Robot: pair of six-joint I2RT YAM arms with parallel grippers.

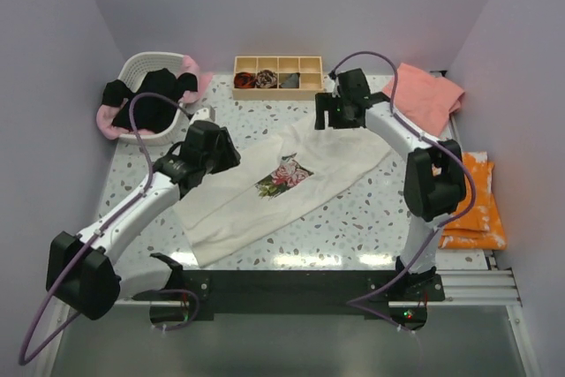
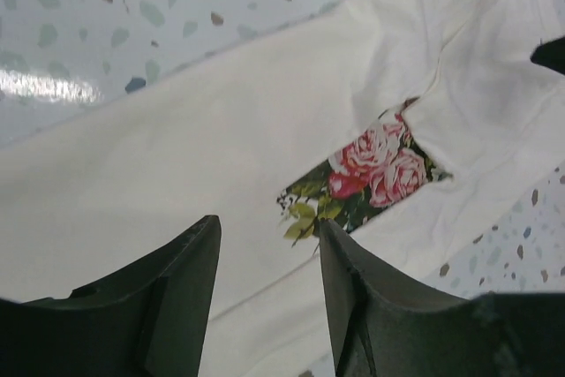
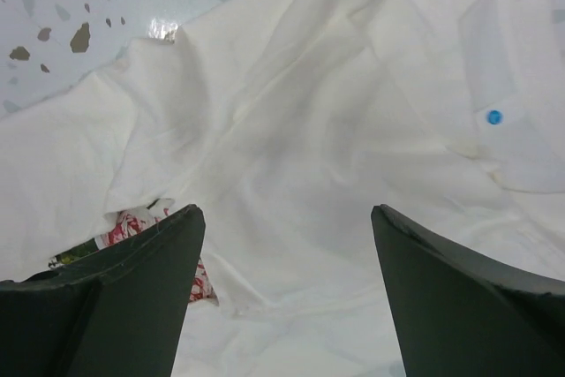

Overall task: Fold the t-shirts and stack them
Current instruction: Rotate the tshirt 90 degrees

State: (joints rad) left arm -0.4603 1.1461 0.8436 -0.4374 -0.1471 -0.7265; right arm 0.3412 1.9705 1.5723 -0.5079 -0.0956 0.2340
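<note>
A large cream-white t-shirt (image 1: 265, 196) with a rose print (image 1: 284, 176) lies partly folded, slanting across the table's middle. My left gripper (image 1: 231, 154) is open and empty just above its left side; the left wrist view shows the cloth (image 2: 177, 156) and rose print (image 2: 375, 174) beyond the fingers (image 2: 353, 280). My right gripper (image 1: 325, 123) is open and empty over the shirt's upper end; the right wrist view shows wrinkled cloth (image 3: 291, 130) between the fingers (image 3: 141, 280). A salmon-pink t-shirt (image 1: 424, 94) lies folded at back right. Black (image 1: 152, 94) and light pink (image 1: 190, 66) tees fill the basket.
A white laundry basket (image 1: 146, 64) stands at the back left. A wooden tray (image 1: 277, 64) with dark rolled cloth bundles (image 1: 265, 79) sits at the back centre. An orange patterned cloth (image 1: 477, 205) lies at the table's right edge.
</note>
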